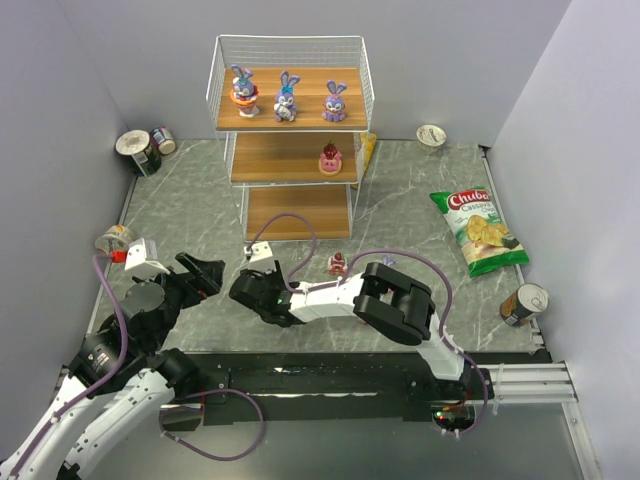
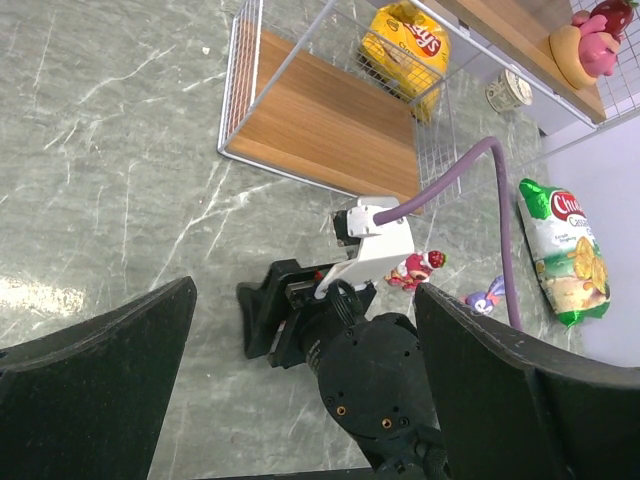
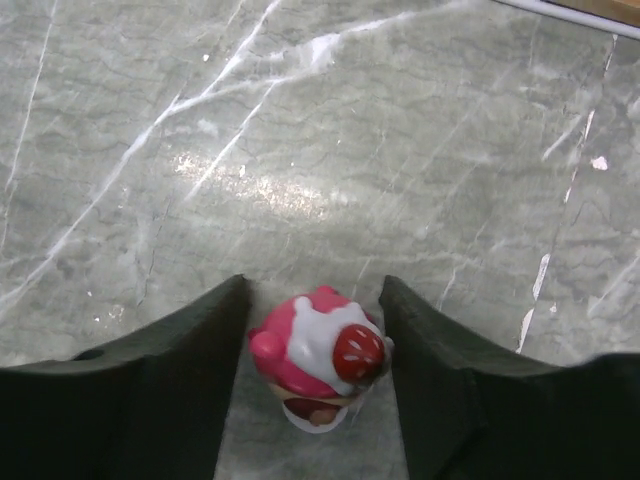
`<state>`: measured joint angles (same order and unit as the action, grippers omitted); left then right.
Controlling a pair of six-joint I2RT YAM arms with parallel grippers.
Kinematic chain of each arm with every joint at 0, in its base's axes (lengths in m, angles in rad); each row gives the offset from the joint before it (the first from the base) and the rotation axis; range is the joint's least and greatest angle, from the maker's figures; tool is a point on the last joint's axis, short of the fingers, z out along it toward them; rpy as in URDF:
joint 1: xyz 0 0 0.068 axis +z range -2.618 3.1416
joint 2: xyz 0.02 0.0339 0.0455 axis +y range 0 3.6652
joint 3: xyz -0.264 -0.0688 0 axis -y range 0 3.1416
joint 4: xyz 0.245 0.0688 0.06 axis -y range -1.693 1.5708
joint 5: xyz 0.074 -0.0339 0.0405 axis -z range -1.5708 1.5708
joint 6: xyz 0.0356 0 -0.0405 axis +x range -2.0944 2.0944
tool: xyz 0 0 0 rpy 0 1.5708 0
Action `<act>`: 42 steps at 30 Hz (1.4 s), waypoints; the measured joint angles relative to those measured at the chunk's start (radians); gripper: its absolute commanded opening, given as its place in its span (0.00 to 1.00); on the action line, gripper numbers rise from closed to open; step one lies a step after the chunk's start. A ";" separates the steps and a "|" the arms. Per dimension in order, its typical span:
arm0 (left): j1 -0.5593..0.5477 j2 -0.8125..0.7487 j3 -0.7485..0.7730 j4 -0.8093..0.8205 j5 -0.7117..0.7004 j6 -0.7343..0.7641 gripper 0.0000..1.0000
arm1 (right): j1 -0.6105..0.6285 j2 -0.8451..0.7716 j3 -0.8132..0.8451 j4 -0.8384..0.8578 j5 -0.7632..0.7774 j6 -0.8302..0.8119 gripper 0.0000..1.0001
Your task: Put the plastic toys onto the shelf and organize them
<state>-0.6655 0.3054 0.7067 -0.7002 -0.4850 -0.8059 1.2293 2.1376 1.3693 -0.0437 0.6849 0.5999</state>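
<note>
A pink-red round toy (image 3: 318, 358) with a white and red top stands on the marble table. My right gripper (image 3: 315, 300) has a finger against each of its sides. From above, the right gripper (image 1: 252, 292) covers that toy. My left gripper (image 1: 203, 275) hovers open and empty just left of it. The shelf (image 1: 290, 125) holds three purple-blue bunnies (image 1: 287, 97) on its top board and a pink toy (image 1: 330, 158) on the middle board. A red toy (image 1: 337, 263) and a small purple-blue one (image 1: 388, 261) lie on the table in front of the shelf.
Two cans (image 1: 142, 150) stand at the back left, and a cup (image 1: 115, 238) lies at the left edge. A green-red chip bag (image 1: 480, 230) and a can (image 1: 522, 303) are on the right. A cup (image 1: 430, 135) is at the back right. A yellow bag (image 2: 405, 45) lies behind the shelf.
</note>
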 measured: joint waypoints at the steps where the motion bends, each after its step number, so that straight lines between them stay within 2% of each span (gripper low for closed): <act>1: 0.000 0.000 0.000 0.000 0.000 0.000 0.97 | -0.001 0.000 0.000 0.000 0.002 -0.003 0.46; 2: 0.000 0.000 0.000 0.000 0.000 0.000 0.97 | -0.002 0.000 0.000 0.003 0.002 -0.005 0.40; 5: 0.000 0.000 0.000 0.000 0.000 0.000 0.96 | -0.005 -0.005 0.000 0.005 -0.005 -0.002 0.29; 11: 0.000 0.000 0.000 0.000 0.000 0.000 0.97 | -0.011 -0.034 -0.005 -0.073 -0.017 0.000 0.21; 19: 0.000 -0.013 0.000 0.000 0.000 0.000 0.98 | -0.091 -0.257 -0.017 -0.182 -0.024 -0.056 0.21; 24: 0.000 -0.020 -0.005 0.007 0.004 0.002 0.97 | -0.169 -0.369 0.097 -0.188 -0.024 -0.163 0.21; 34: 0.000 0.062 -0.006 0.068 0.010 0.118 0.96 | -0.257 -0.365 0.426 -0.224 -0.051 -0.320 0.21; 38: 0.000 0.085 -0.006 0.085 0.010 0.140 0.96 | -0.257 -0.365 0.468 -0.213 -0.048 -0.377 0.22; 42: 0.000 0.089 -0.006 0.079 0.000 0.135 0.96 | -0.257 -0.366 0.436 -0.162 -0.038 -0.430 0.21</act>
<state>-0.6655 0.3946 0.7002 -0.6212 -0.4847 -0.6704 0.9722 1.7714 1.8053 -0.2054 0.6468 0.1699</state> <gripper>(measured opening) 0.967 0.500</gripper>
